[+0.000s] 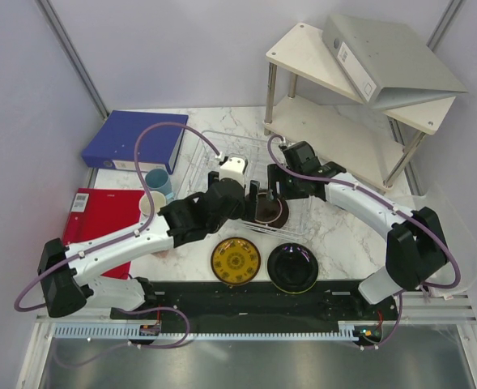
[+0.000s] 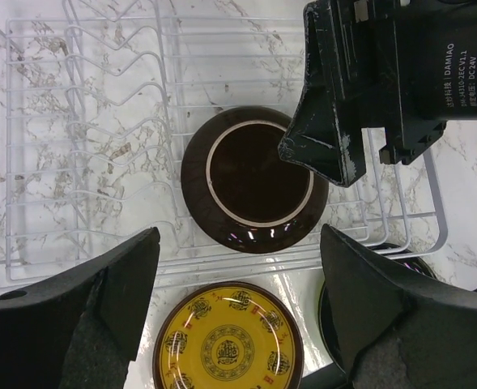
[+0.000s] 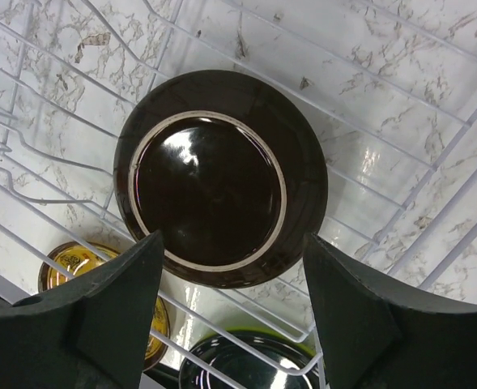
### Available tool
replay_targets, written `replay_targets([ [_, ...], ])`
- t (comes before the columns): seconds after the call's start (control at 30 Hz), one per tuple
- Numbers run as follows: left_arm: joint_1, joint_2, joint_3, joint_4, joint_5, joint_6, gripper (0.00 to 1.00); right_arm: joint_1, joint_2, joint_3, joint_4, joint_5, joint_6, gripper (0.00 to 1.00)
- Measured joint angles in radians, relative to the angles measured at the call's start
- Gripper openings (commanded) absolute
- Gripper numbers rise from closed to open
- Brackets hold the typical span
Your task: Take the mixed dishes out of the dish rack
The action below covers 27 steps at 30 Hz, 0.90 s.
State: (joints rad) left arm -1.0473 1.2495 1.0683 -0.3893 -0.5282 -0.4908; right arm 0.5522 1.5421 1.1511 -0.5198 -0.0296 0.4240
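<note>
- Your right gripper [image 3: 232, 243] is spread wide with nothing held. Its two fingers [image 3: 100, 308] stand at 7 and 5 o'clock of the dark plate [image 3: 210, 190]. You cannot tell from the wrist view whether either finger touches the plate.
- Your left gripper [image 2: 238, 235] is also spread wide and holds nothing. It hovers above the same plate, with fingers at 8 and 4 o'clock of it.
- In the left wrist view, one right finger overlaps the plate's rim at 2 o'clock. Contact is not resolvable there either.
- The dark plate lies flat in the dish rack [image 1: 206, 154], with a pale ring facing up. It sits toward the rack's 5 o'clock corner, and the rest of the rack's wire slots are bare.
- The yellow patterned plate [image 1: 236, 261] lies on the table [image 1: 335, 235], outside the rack at 6 o'clock of the dark plate.
- The glossy black plate [image 1: 293, 267] lies just beside it at 3 o'clock, with a lime edge showing around it.
- The light-blue mug [image 1: 159, 180] and the white mug [image 1: 151, 203] stand at 9 o'clock of the rack, close together.
</note>
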Motion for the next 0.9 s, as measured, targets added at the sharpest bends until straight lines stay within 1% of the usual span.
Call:
replay_targets([
  [0.23,0.008,0.022,-0.006,0.03,0.012,-0.001,0.84,0.0,0.029,-0.001,-0.032,0.001,0.061,0.78],
  [0.37,0.011,0.027,-0.017,0.056,0.012,-0.001,0.84,0.0,0.087,-0.001,-0.039,0.005,0.079,0.78],
  [0.53,0.032,0.074,-0.018,0.082,0.017,0.0,0.83,-0.006,0.18,-0.001,-0.034,0.002,0.101,0.78],
  [0.9,0.053,0.1,-0.023,0.098,0.042,-0.001,0.82,-0.021,0.191,0.0,0.008,0.003,0.103,0.78],
])
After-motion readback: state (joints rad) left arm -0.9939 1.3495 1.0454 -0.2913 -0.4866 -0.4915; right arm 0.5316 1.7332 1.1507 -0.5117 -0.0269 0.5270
